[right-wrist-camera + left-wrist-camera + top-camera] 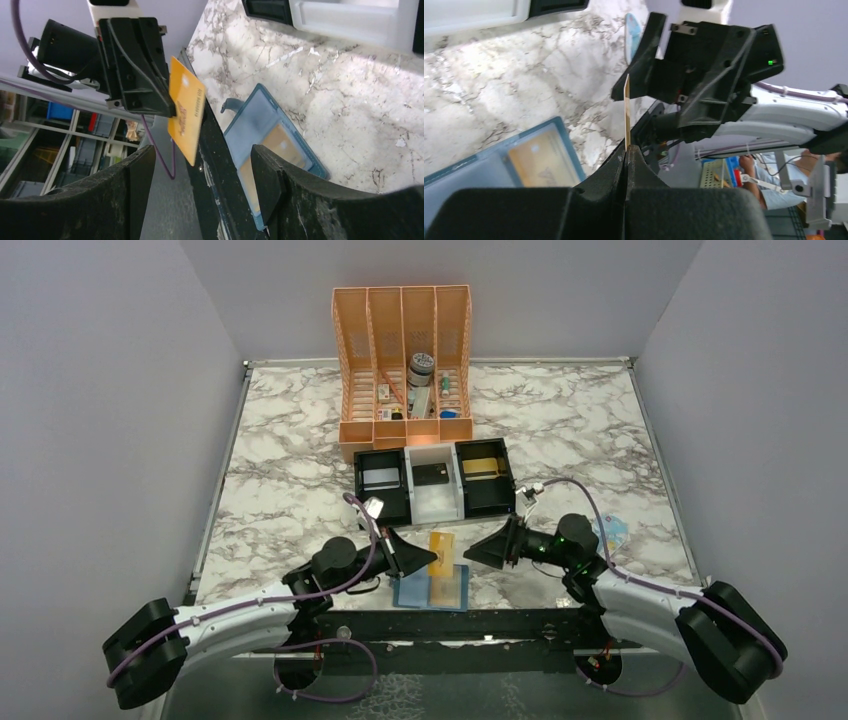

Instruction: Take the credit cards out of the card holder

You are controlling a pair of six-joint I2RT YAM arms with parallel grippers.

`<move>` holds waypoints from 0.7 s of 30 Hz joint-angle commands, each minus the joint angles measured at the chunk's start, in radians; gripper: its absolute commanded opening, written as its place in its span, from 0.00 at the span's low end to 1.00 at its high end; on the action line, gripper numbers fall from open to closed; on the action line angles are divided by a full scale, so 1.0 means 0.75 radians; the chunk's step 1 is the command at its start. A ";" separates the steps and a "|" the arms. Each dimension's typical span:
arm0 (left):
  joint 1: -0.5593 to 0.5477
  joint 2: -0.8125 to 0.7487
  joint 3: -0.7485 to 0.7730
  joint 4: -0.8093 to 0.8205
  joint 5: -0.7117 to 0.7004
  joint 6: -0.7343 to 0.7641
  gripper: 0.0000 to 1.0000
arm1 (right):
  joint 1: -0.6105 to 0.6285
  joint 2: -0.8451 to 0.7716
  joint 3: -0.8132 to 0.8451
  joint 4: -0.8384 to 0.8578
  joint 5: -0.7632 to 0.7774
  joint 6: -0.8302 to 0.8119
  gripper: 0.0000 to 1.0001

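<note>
Marble table: above the card holder, left gripper pinches a credit card, right gripper spread wide beside; mistimed handoff could drop it.

Blue holder lies open flat at the near table edge, pocketed card, gold, in one panel; lifted card, gold, is pinched at one long edge by left gripper above it; stowed card lies flat in tray, right compartment.
</note>
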 commanded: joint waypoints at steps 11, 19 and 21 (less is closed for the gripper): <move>0.002 0.028 -0.050 0.249 0.089 -0.057 0.00 | 0.085 0.251 0.071 0.325 -0.082 0.178 0.52; 0.000 0.053 -0.065 0.308 0.097 -0.072 0.00 | 0.145 0.366 0.130 0.404 -0.083 0.207 0.41; -0.001 0.050 -0.069 0.316 0.097 -0.073 0.00 | 0.151 0.396 0.126 0.461 -0.095 0.225 0.36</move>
